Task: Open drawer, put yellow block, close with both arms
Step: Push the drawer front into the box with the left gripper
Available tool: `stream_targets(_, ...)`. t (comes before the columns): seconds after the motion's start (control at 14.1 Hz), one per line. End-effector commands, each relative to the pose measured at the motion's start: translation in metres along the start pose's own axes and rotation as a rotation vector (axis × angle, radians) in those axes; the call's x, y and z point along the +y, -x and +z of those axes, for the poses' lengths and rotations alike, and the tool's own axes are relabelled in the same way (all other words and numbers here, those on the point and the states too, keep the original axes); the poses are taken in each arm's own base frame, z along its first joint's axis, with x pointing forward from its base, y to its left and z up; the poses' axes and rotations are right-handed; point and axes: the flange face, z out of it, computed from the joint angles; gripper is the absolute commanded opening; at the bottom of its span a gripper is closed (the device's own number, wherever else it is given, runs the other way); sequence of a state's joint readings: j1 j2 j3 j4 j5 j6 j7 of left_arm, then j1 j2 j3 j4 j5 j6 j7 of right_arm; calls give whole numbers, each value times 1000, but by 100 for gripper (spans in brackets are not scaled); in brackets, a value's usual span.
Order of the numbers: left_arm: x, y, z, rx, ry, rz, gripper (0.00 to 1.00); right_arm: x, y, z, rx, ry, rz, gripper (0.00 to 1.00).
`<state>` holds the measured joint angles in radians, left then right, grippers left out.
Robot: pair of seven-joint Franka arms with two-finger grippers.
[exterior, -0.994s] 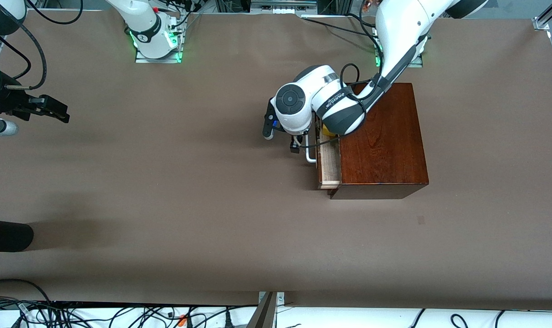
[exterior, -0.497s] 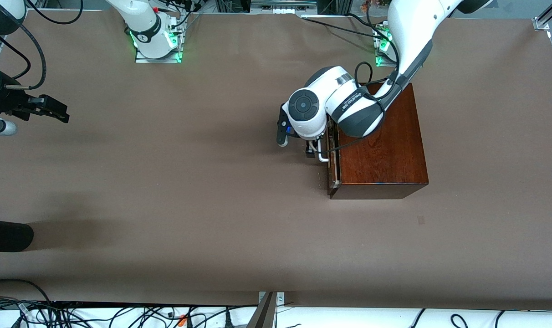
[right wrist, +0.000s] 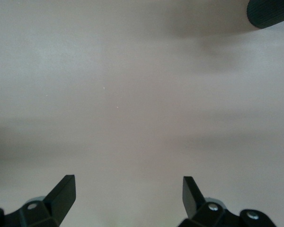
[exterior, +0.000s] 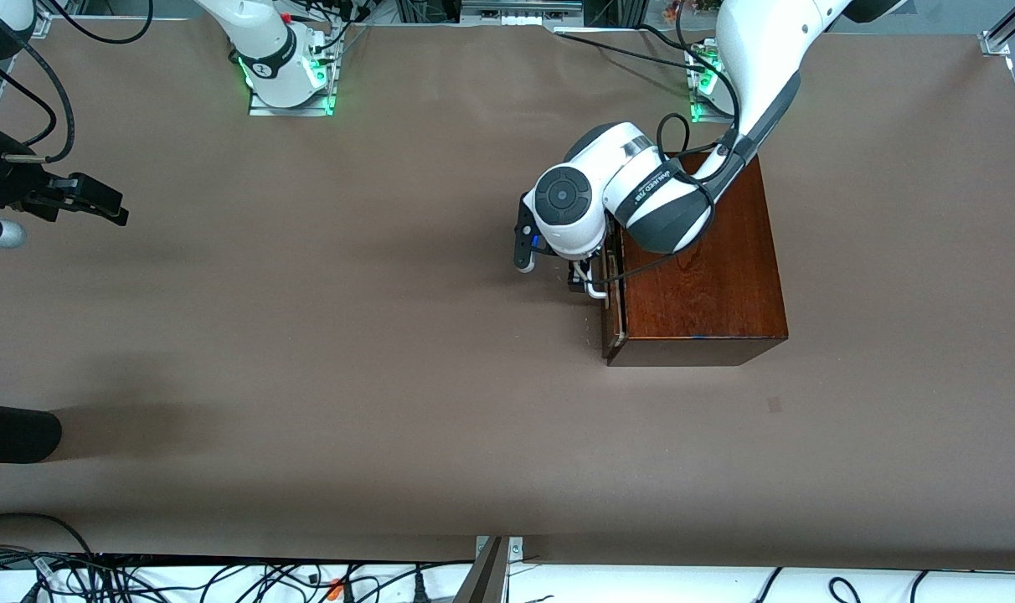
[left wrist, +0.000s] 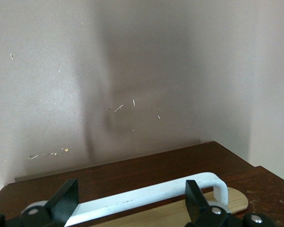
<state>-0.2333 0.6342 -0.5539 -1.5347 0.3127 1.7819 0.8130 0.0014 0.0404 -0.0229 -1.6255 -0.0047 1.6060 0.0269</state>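
The closing step looks nearly done. The left gripper — fingers spread, gripping nothing — is at the white U-shaped bar handle of the dark-fronted wooden drawer, near the table's left-arm end. The small yellow block is hidden, presumably inside. Next: a final push flush — the right gripper waits, spread empty, at the right-arm edge.

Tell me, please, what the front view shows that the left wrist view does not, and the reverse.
Only the front view shows the whole wooden box, both arm bases, and the right gripper waiting over bare table at the right arm's end. Only the left wrist view shows the left gripper close up, its open fingers spaced along the white handle without gripping it. Both views show the handle and the drawer front, pushed in nearly flush with the box. The yellow block appears in neither.
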Motion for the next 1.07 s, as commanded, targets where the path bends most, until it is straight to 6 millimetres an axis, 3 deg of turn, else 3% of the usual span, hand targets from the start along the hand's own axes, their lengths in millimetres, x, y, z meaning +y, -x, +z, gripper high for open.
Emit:
stream_targets(0.0,0,19,-11,-56,-3,-26,100,2,6,-9,18,-20,-10,100)
stream_targets(0.28,1,19,-11,-58,-5,-40,100,2,5,-10,20,-20,-8,100)
stream_targets(0.5,4,14,-24,-32,-12,-44,100,2,5,-10,20,-20,-10,100)
stream_targets(0.71,21,12,-69,71,-5,-158,100,2,5,-10,20,-20,-8,100)
stream_targets(0.99,47,24,-131,196,19,-457,100,2,5,-10,20,-20,-8,100)
